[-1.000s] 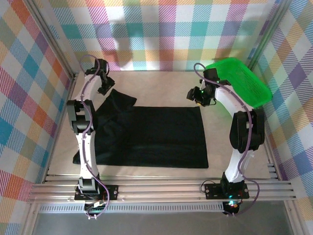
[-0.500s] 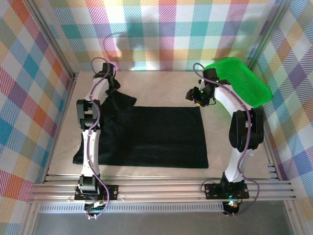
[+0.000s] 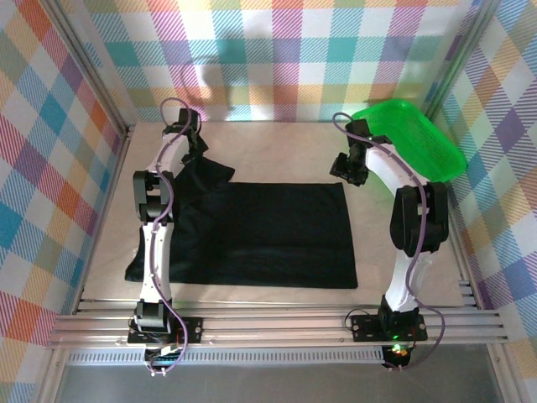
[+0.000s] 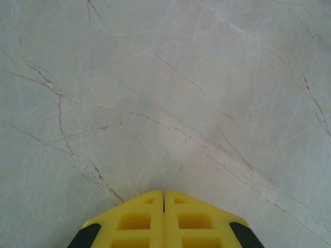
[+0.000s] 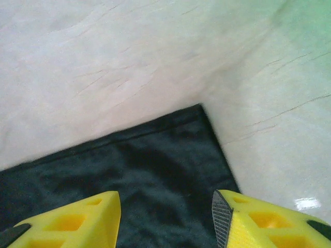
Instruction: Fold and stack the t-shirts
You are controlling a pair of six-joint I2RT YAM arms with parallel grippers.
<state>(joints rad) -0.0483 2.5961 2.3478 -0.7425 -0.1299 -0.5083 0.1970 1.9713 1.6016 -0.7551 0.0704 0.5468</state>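
Top external: seeing one black t-shirt (image 3: 260, 235) spread flat in the middle of the table (image 3: 277, 134). Mostly a neat rectangle, plus a rumpled sleeve poking out far left and a flap sticking out near left. Spotted green basket (image 3: 419, 147) at the far right corner, apart from the cloth. Placing left gripper (image 3: 193, 148) far left, right at the far edge of that rumpled sleeve. Placing right gripper (image 3: 341, 170) just at the t-shirt's far right corner, between cloth and basket.

Left wrist: reading left gripper (image 4: 164, 195) as closed, yellow fingers (image 4: 134, 222) pressed flat together with just a seam between. Seeing bare veined table (image 4: 170, 93) ahead of the tips. Can't tell from here or from above whether any cloth is pinched.

Right wrist: reading right gripper (image 5: 165, 204) as parted, fingers well apart, straddling the far right corner of the t-shirt (image 5: 155, 155). Seeing that corner lying flat with straight edges, pale table (image 5: 103, 62) beyond it, green tint toward the right. Holding nothing. The fingertips hover above the cloth.
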